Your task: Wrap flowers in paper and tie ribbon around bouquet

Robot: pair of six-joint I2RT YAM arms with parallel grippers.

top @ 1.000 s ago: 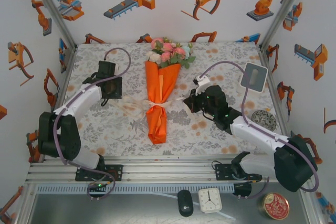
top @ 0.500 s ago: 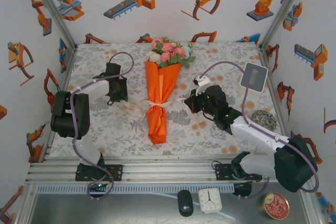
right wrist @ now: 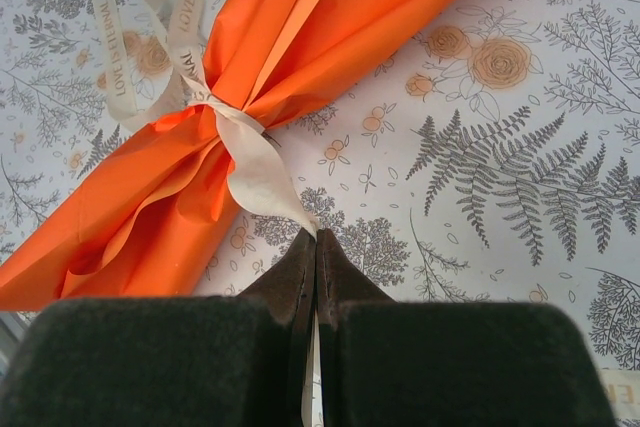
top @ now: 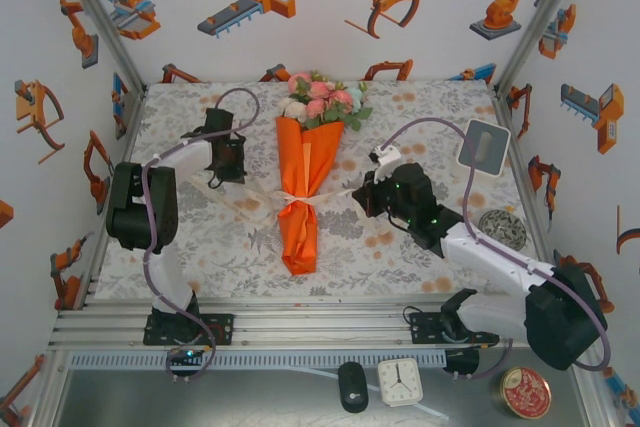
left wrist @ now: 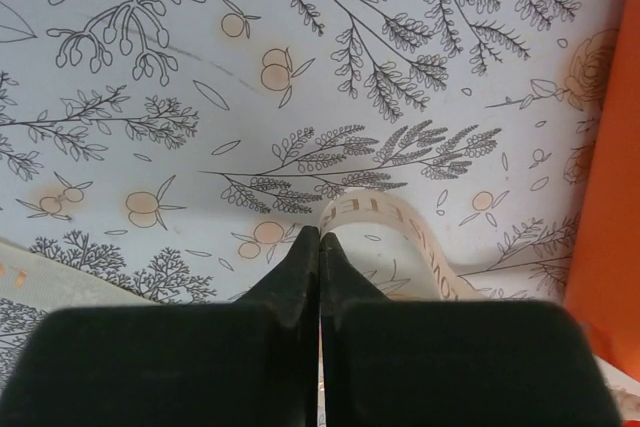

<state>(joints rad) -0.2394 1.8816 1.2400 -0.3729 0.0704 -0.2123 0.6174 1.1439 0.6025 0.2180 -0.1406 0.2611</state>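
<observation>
At the centre of the worktop (top: pixel 420 112) the bouquet (top: pixel 303 172) is laid flat, blooms toward 12 o'clock and the pointed end toward 6 o'clock.

Wrapping: judged complete. The flowers (top: pixel 320 99) are enclosed by the paper (right wrist: pixel 330 37), which is folded into a long cone. Only the heads and some leaves are left exposed at the 12 o'clock end. No stems are seen outside the wrap.

Tying: judged well advanced but not confirmed finished. The ribbon (right wrist: pixel 255 162) is passed round the waist of the cone, and the paper is visibly gathered and pinched there. A crossing or knot is seen on top of the binding. Whether it is a secure knot or a single overhand turn cannot be told.

Left tool (left wrist: pixel 319 242): positioned at 9 o'clock of the binding, jaws closed. One tail of the ribbon is seen running from the fingertips toward the paper and appears to be pinched.

Right tool (right wrist: pixel 315 242): positioned at 3 o'clock of the binding, jaws closed on the other tail, which is drawn from the knot straight into the fingertips.

Outstanding, by judgement: the tails are to be pulled apart to tighten the knot, a second turn or bow may be required, and both tails are to be released.
</observation>
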